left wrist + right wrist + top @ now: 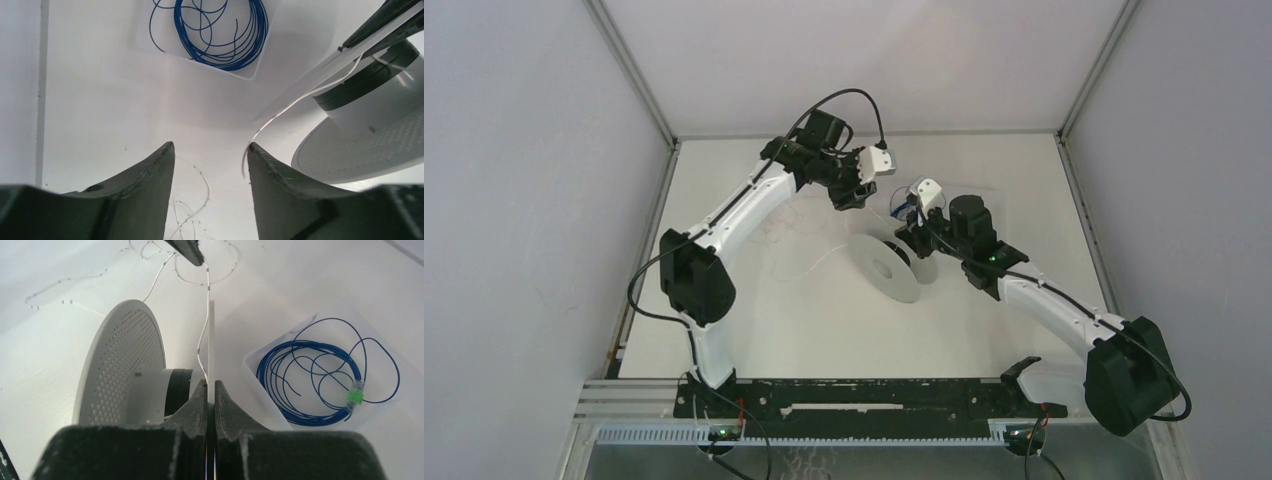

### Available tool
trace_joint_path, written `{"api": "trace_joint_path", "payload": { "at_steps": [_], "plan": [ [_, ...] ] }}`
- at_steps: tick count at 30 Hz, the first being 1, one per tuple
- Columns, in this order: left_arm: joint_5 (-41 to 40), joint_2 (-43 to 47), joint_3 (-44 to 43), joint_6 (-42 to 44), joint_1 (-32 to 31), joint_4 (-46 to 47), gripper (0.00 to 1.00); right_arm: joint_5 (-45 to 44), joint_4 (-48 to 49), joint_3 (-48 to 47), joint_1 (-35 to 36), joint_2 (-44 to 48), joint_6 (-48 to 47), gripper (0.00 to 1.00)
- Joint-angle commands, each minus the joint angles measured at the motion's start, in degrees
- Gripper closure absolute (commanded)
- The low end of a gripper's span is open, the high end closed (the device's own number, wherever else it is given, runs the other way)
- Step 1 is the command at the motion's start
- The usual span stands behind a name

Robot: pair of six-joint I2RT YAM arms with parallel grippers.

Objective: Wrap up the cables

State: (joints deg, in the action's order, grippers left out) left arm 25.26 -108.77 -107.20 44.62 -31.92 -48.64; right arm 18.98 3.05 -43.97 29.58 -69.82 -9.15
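left claw (210,146): released, jaws stand apart. The white cable (208,287) only leans on the inner edge of one fingertip (253,152) and is not pinched.
right claw (210,384): clenched on the thin edge of one flange (211,340) of the spool (125,360), holding the spool up on edge.
spool spot: about mid-bench (824,330), slightly toward the far-right corner, with both claws close over it.
cable spot: one end at the dark hub (177,385). A single run rises from there to the left claw. The rest lies in loose, faint loops on the bench, left of the spool.
done: the cable is led onto the hub. Looks like a turn or so at most, since the hub is mostly bare.
left to do: nearly all of it, going by the slack on the bench, which has yet to be wound on.
cable axis: the raised run goes from the hub toward the far-left, up to the left claw, close along the flange. The loops on the bench have no one direction.
spool axis: roughly level, flanges upright and a little tilted.
blue coil (264,25): lies in a clear tray (260,390) just beside the spool on its far-right side, bundled with a green tie (354,396) and touched by neither claw.
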Motion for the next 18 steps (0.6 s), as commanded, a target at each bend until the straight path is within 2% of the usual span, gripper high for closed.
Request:
{"api": "trace_joint_path", "payload": {
  "at_steps": [1,5,9,13,15,18],
  "plan": [
    [3.72,4.51,-1.92,1.75,2.43,-1.87,0.37,1.66,1.66,-4.60,-0.94,0.52,-0.12,1.00],
    [7.61,6.61,0.31,4.46,3.79,-4.83,0.25,1.73,-1.06,-6.46,-1.94,0.44,0.29,1.00],
    [12.96,8.84,3.16,5.51,8.11,-6.98,0.13,2.28,-3.98,-8.51,-3.18,0.72,0.51,1.00],
    [16.66,10.95,6.21,4.94,9.82,-8.71,0.06,4.21,-7.24,-10.64,-4.74,0.98,1.11,1.00],
    [17.78,12.66,9.62,3.75,10.01,-8.29,0.04,5.20,-9.50,-12.20,-5.53,1.00,1.68,1.00],
    [19.33,17.22,18.58,0.53,10.03,-2.92,0.01,6.61,-12.33,-15.17,-7.19,1.21,2.73,1.00]
  ]
}}
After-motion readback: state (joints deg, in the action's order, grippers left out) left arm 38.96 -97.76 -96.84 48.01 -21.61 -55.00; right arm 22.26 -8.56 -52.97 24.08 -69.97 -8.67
